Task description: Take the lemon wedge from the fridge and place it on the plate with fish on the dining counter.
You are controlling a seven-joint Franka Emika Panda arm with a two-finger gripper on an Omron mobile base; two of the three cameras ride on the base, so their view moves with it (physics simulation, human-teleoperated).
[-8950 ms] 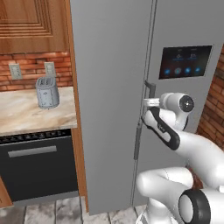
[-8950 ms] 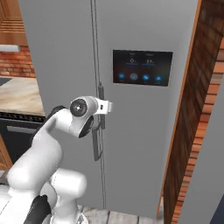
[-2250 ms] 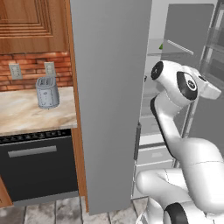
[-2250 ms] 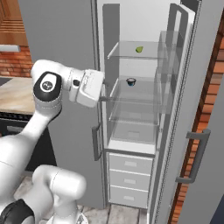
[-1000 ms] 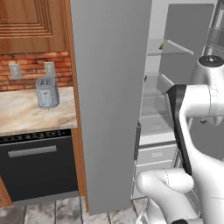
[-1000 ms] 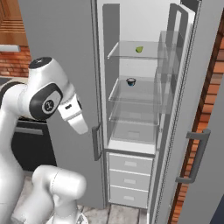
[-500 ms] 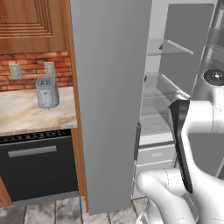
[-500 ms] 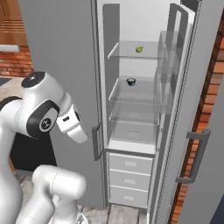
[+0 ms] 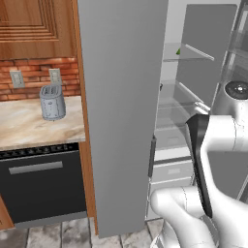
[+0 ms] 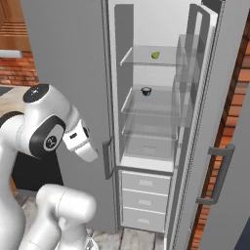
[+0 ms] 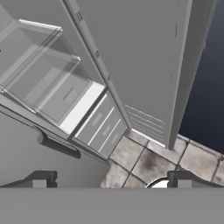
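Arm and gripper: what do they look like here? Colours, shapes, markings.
The arm is glossy white with rounded, bulbous links and dark grey joint caps; one round cap bears a small pale mark. A black band runs along one link in the left base view. The gripper shows two small dark, blocky fingertips in the hand view. No cables visible.

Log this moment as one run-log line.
phase: fridge open | lemon wedge on top shelf | end effector open, empty, pointing at floor | arm beside door
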